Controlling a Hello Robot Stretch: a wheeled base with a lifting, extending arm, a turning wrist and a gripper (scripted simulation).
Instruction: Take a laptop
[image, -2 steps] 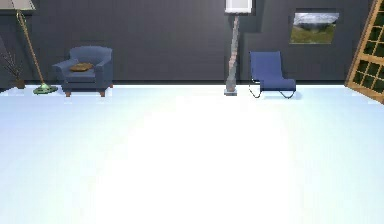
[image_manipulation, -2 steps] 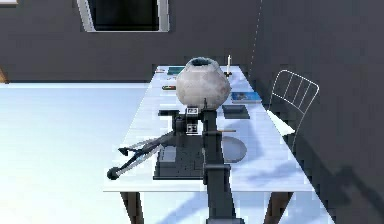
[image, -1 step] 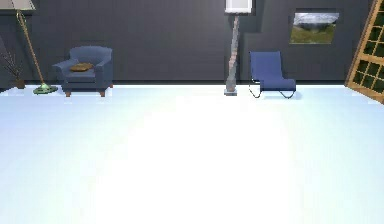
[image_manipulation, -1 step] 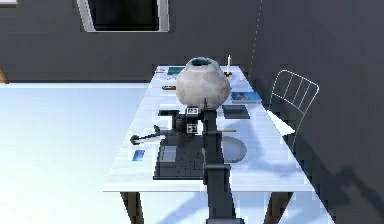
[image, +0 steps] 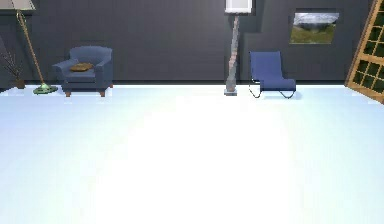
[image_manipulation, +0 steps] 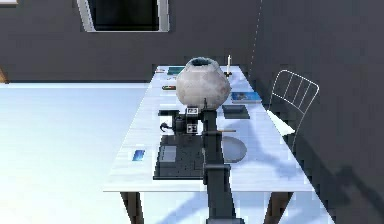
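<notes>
Big round vase (image_manipulation: 203, 82) stands beyond tool (image_manipulation: 172, 125); table (image_manipulation: 150, 110) left strip holds a small blue card.

No writing, label or number is legible anywhere; the small white squares (image_manipulation: 187, 124) at centre frame bear only black marks.

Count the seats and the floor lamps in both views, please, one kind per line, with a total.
Blue armchair: 1
Blue lounge chair: 1
White wire chair: 1
Floor lamps: 2
Total: 5
</notes>
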